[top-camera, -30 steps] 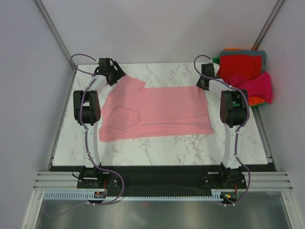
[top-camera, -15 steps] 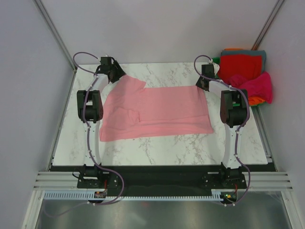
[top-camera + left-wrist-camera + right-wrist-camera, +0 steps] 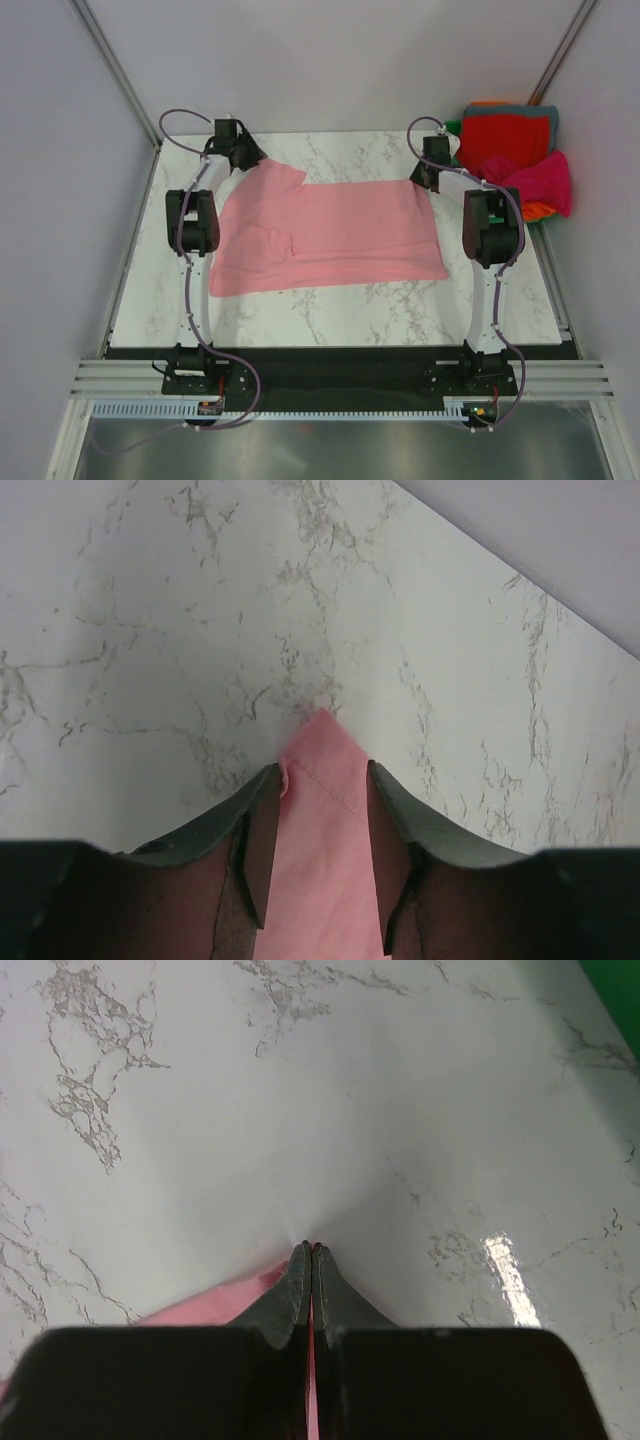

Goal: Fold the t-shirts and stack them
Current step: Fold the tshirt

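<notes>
Right gripper (image 3: 311,1248) blocks most of the shirt (image 3: 220,1305) in its wrist view, with the bin (image 3: 615,982) clipped at the corner. From above, the red tee (image 3: 505,135) covers all but slivers of the orange tee (image 3: 488,103) and grey tee (image 3: 530,110).

The left arm's black elbow joint (image 3: 191,220) has been shifted slightly toward the middle and away from its base. The left gripper (image 3: 238,152) has been carried a little to the right. The thin purple cable (image 3: 178,116) looped beside it has been raised higher. The left gripper's jaws have been narrowed, with a gap left between them, around the sleeve corner of the light salmon-pink cloth t-shirt (image 3: 330,235). The right gripper (image 3: 428,172) has stayed fully closed on the shirt's far right corner.
</notes>
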Controlling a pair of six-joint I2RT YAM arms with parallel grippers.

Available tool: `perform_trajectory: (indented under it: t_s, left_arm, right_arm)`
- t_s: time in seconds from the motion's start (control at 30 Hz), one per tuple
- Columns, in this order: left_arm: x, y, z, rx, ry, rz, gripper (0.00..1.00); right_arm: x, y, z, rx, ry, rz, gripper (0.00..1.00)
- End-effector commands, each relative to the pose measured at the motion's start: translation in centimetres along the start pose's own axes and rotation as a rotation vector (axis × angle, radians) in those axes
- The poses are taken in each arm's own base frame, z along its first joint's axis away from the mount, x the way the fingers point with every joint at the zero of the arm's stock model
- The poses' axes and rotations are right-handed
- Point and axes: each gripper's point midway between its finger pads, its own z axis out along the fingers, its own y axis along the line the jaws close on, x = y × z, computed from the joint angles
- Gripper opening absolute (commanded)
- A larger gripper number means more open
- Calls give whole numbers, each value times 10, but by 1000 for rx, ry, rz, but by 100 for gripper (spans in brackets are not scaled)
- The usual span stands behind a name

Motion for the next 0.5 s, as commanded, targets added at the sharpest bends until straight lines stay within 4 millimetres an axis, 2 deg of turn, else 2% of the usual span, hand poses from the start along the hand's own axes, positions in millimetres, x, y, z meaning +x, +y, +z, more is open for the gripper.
perform_trajectory:
  t_s: [0.0,0.1,0.13,0.23,0.3,0.37,0.4,0.43,0.47]
  left_arm:
    - [17,-1,6,3,54,17,46]
    - [16,-2,9,13,53,11,33]
    - [17,-4,9,19,56,12,22]
    - [12,-6,9,26,44,24,2]
    - [8,-6,6,20,34,39,2]
    - [-4,-10,-4,13,4,52,2]
    - [-1,-7,-6,0,8,58,2]
    - [-14,-16,-18,11,-26,67,2]
    - [-18,-20,-23,19,-38,70,2]
  right_arm:
    - [7,2,-11,-8,32,0,0]
    - [8,3,-12,-10,33,0,0]
    - [6,3,-12,-11,29,2,0]
    - [6,3,-12,-13,29,4,0]
    - [6,3,-13,-15,30,4,0]
    - [4,3,-16,-16,25,6,0]
    - [3,2,-18,-17,24,3,0]
    - [-2,5,-24,-22,11,1,0]
    - [0,2,-27,-19,13,-1,0]
